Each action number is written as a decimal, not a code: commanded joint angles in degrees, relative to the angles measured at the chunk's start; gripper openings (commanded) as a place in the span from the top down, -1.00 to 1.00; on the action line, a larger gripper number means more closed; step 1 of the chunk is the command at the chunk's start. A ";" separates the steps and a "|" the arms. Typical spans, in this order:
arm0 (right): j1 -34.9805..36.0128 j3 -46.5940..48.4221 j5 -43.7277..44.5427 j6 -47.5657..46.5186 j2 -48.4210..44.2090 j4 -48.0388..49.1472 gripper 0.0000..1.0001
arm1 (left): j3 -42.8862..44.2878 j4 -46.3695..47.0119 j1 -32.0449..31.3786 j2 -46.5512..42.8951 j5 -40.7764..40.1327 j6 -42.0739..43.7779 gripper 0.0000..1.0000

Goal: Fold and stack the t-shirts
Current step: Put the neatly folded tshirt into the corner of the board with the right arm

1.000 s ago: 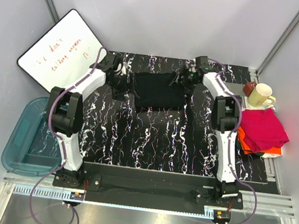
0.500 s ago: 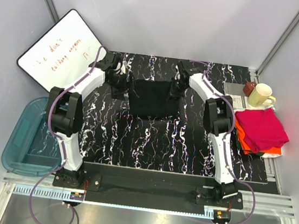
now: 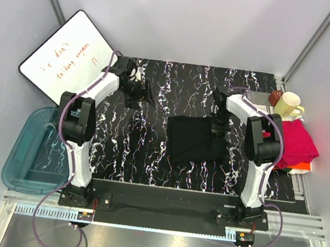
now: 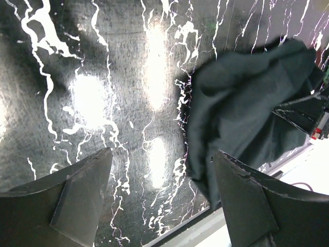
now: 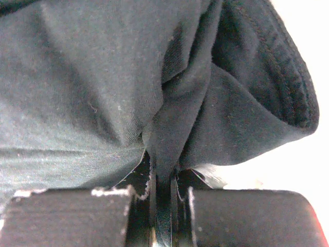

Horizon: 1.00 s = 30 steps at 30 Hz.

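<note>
The black t-shirt [image 3: 193,140] lies folded into a rough square on the marbled table, right of centre. My right gripper [image 3: 215,127] is at its far right edge, shut on a pinched fold of the black cloth [image 5: 163,154]. At the table's back left, my left gripper [image 3: 140,93] hangs open over bare table, apart from the shirt. In the left wrist view its fingers [image 4: 82,195] hold nothing, and the black t-shirt [image 4: 247,103] lies beyond them. The magenta-pink t-shirt [image 3: 296,142] sits folded at the right edge on an orange piece [image 3: 302,167].
A cream mug [image 3: 288,104] and a small brown object [image 3: 275,97] stand at the back right corner. A whiteboard [image 3: 65,54] leans at the back left. A blue bin [image 3: 29,149] sits off the table's left side.
My right gripper has shut on the black t-shirt and pulled it from the back centre toward the front right. The left gripper has stayed open near the back left.
</note>
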 commanded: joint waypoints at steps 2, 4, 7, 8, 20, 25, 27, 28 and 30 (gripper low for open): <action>-1.54 -4.01 3.60 -1.15 -5.32 -2.53 1.00 | 3.31 0.51 0.30 1.16 3.19 1.79 -0.67; -1.46 -3.31 1.15 -0.98 -4.62 -2.53 0.99 | 3.66 0.33 0.39 1.25 3.36 1.97 -0.67; -0.85 -0.85 -3.05 0.33 -2.16 -2.27 0.99 | 4.27 -0.10 0.39 1.51 3.28 2.32 -0.68; -0.23 -0.06 -3.87 0.86 -0.59 -2.35 0.97 | 4.45 -0.19 0.30 1.60 3.28 2.32 -0.68; 6.01 10.41 -9.95 2.71 7.61 -4.20 0.72 | 7.35 -0.63 0.21 1.69 3.36 1.27 -0.75; 5.93 11.55 -8.19 2.27 2.44 -4.20 -0.73 | 8.32 -0.63 0.13 2.30 3.80 1.00 -0.82; 5.93 12.25 -5.57 2.01 -0.12 -3.94 -0.99 | 8.58 -0.63 -0.05 2.74 3.89 0.82 -0.83; 6.01 12.34 -4.50 1.22 -3.44 -3.50 -1.00 | 8.58 -0.63 -0.14 2.74 3.98 0.82 -0.84; 5.84 11.38 -0.65 1.83 -6.97 -1.14 -1.00 | 8.32 -0.63 -0.31 2.83 3.89 0.91 -0.84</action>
